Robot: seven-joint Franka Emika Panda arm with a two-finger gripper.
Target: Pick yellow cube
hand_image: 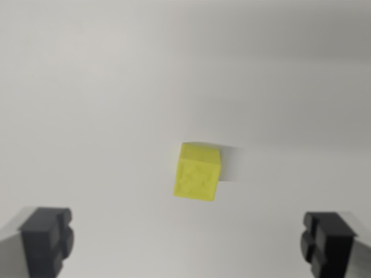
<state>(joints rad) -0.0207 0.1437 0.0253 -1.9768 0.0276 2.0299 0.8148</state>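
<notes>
Resting on the white table, the yellow cube sat slightly right of centre, beyond the gripper, whose two fingers stood wide apart and empty. It looked light, rigid and likely printed plastic; its flat opposite sides seemed best to pinch. Blur softened its surface pattern, and the fingertips were cropped.

light: bright, even | blur: soft throughout | shadow: faint, cast toward wrist view's right of yellow cube
</notes>
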